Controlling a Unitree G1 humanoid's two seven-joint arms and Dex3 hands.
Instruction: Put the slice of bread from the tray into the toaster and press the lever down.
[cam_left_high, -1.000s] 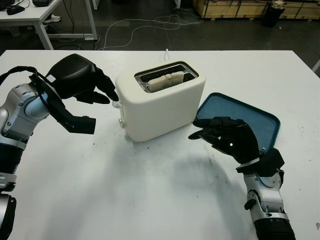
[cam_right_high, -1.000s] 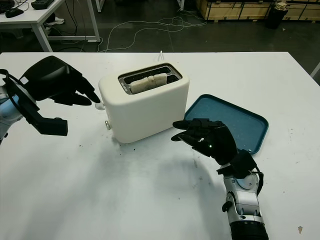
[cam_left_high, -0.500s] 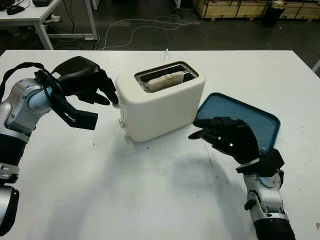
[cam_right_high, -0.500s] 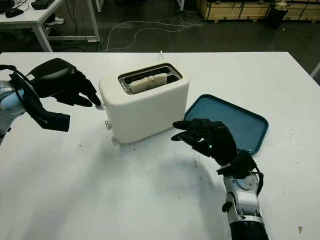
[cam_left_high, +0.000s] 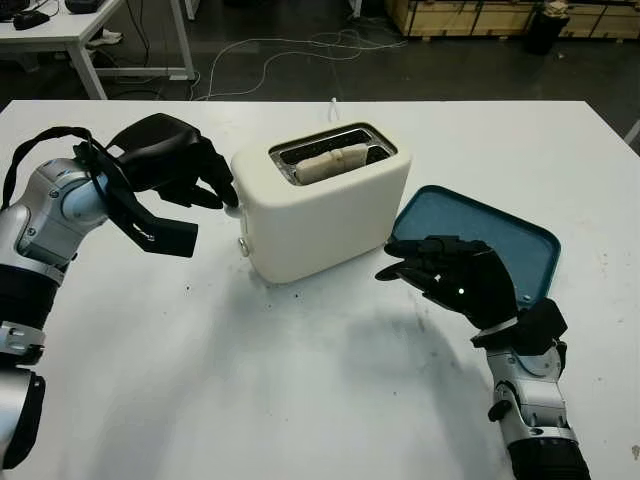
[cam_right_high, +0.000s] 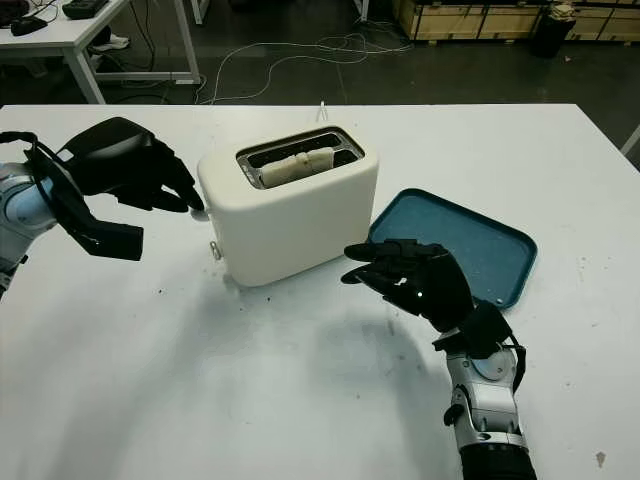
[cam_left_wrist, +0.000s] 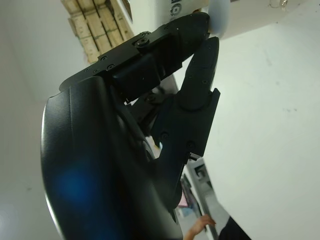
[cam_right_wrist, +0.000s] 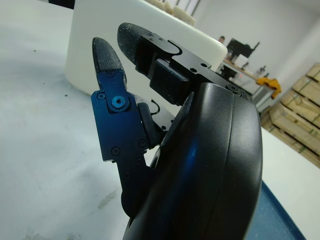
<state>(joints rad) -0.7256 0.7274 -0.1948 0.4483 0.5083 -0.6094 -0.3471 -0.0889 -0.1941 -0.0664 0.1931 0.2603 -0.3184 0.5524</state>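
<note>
— Left eye view: where is the slice of bread (cam_left_high: 331, 161)?
— In the toaster (cam_left_high: 322, 212) slot. Left hand (cam_left_high: 178, 170) fingertips touch its lever (cam_left_high: 233, 209), gripping nothing; right hand (cam_left_high: 455, 281) released, hovering beside the blue tray (cam_left_high: 520, 236).

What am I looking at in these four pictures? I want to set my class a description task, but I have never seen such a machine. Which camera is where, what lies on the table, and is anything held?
This is a humanoid robot with two arms, each ending in a black three-fingered hand. Two pictures come from cameras in its head, looking down at a white table. The other two come from cameras on its wrists, very close to each hand.

On the table stands a cream toaster with a slice of bread already in its slot. Beside it lies a blue tray.

The left hand is at the toaster's end, its fingertips on the small lever. The right hand hovers in front of the tray, open and holding nothing.
</note>
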